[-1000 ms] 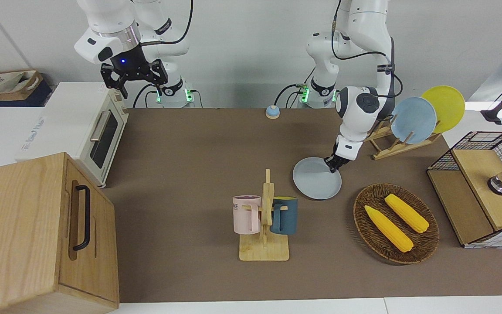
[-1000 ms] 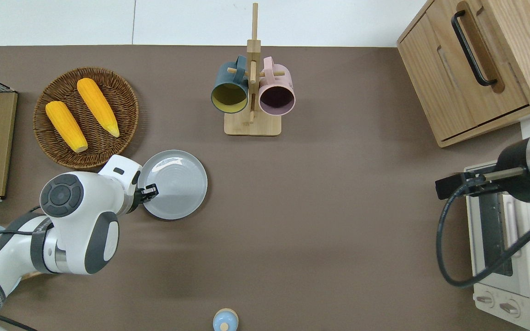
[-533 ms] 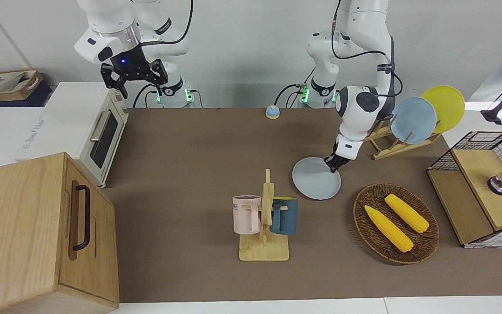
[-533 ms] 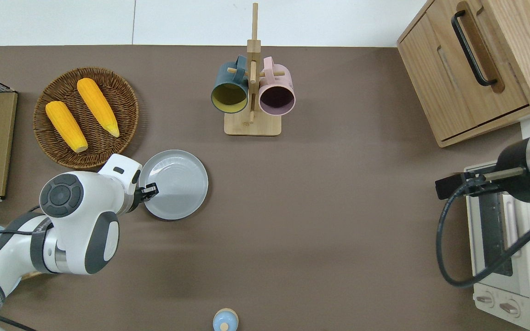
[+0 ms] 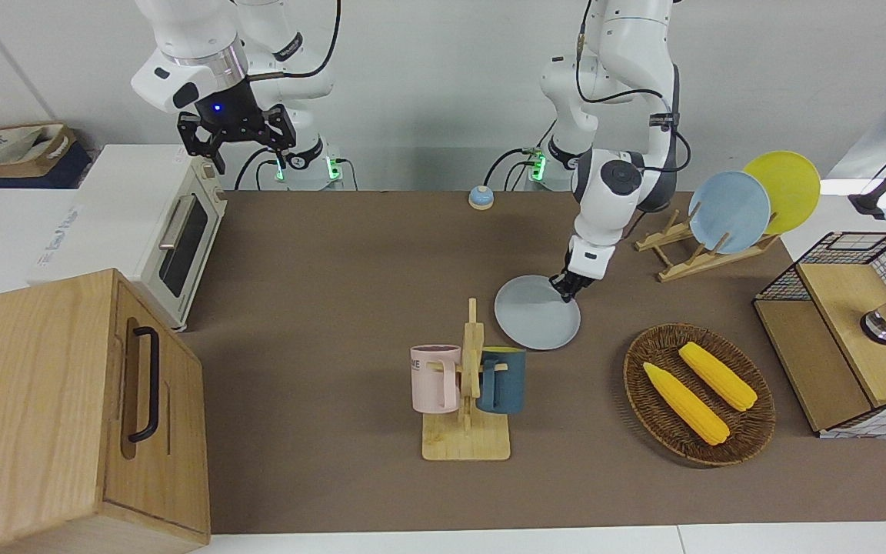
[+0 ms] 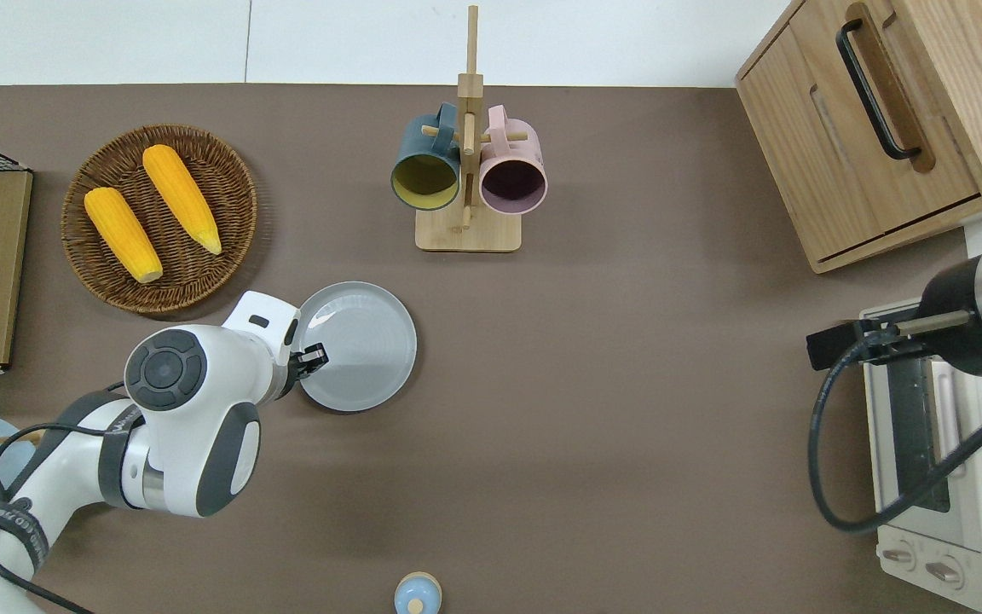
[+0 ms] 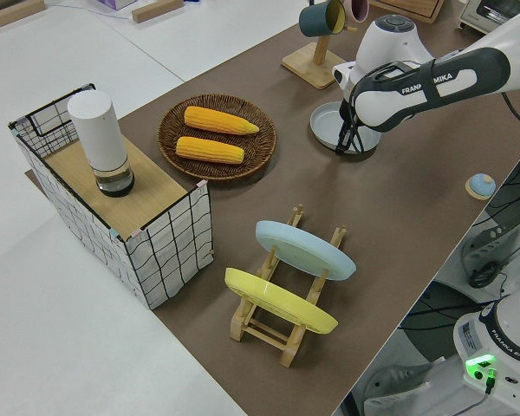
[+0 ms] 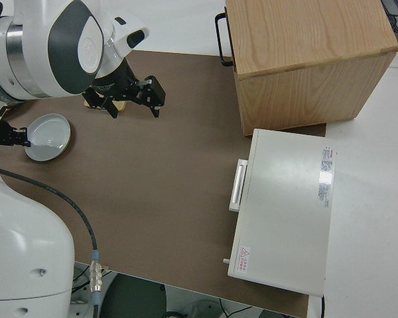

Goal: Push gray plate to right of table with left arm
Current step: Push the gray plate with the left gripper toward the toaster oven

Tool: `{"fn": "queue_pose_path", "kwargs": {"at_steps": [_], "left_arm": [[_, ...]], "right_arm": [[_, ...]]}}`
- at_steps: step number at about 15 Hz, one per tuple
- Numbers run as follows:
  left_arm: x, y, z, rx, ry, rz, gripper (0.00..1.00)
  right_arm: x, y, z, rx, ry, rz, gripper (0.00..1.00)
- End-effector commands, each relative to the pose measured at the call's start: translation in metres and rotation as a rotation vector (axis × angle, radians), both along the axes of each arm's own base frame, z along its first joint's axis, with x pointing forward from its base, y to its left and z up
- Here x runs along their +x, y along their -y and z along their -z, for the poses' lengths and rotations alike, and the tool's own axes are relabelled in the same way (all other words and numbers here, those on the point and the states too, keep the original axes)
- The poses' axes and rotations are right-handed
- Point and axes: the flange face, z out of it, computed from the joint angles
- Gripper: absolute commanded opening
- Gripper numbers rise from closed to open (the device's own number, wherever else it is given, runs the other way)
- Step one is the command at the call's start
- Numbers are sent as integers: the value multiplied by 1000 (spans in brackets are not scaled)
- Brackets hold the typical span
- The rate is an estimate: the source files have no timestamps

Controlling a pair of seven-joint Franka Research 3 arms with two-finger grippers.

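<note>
Your left gripper (image 6: 312, 356) sits low at the gray plate (image 6: 359, 345), on the rim toward the left arm's end of the table (image 6: 627, 426), placed to shove it toward the right arm's end; the fingers are nearly shut, most likely pinching the rim. The plate lies flat and empty, nearer to the robots than the mug stand (image 6: 467, 183), which carries two mugs. The right arm is parked, fingers spread, empty.

The gray plate (image 6: 363, 341) looks smooth and faintly glossy (light glints at its twelve o'clock rim); the table (image 6: 593, 409) is matt brown, the basket (image 6: 227, 205) rough woven wicker.
</note>
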Motion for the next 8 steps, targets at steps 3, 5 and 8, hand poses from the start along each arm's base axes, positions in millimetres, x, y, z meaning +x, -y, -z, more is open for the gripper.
{"fn": "queue_pose_path", "kwargs": {"at_steps": [3,5,8], "left_arm": [[-20,46,20,13,-28,-27,0],[-25,60,21,12,-30,-28,0],[-31,76,23,12,-34,-35,0]], "right_arm": [[-3,2,-4,9,-3,6,983],[-3,2,-4,9,-3,4,983],[-3,2,-4,9,-3,4,983]]}}
